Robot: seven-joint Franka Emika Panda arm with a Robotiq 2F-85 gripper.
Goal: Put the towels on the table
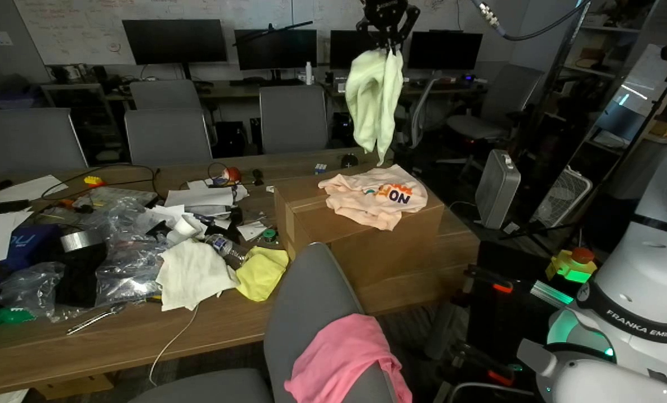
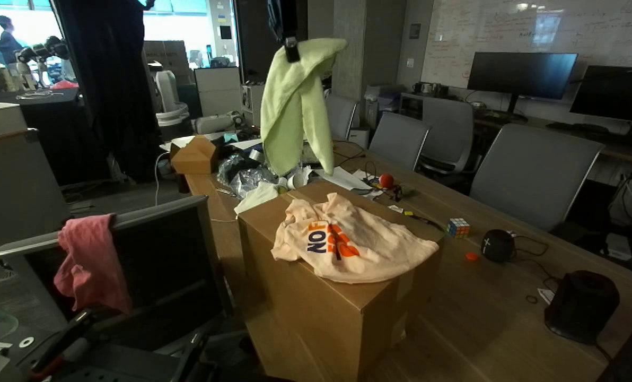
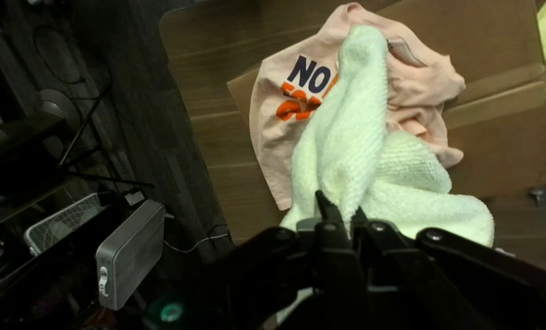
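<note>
Grey chair (image 1: 311, 291) right up front, pink towel (image 1: 344, 358) slung over its back, chair blocking sight of lower corner of cardboard box (image 1: 378, 252). Up high, claw (image 1: 390, 47) pinching pale green towel (image 1: 370, 92) tight by its top, cloth dangling above box. Under it, peach T-shirt (image 1: 356, 196) lying rumpled on box top, edge drooping over side. Box perched on wooden desk (image 1: 227, 313), and what clutter! Cream cloth (image 1: 193, 274), yellow cloth (image 1: 263, 271) right beside box, plastic bags (image 1: 129, 263), papers (image 1: 199, 197), tape roll (image 1: 81, 239). Puzzle cube (image 2: 458, 227) and round speaker (image 2: 498, 245) near box too.

Peach T-shirt (image 3: 274, 144) part-hidden in wrist view; whiteboard writing (image 2: 480, 24) illegible.
</note>
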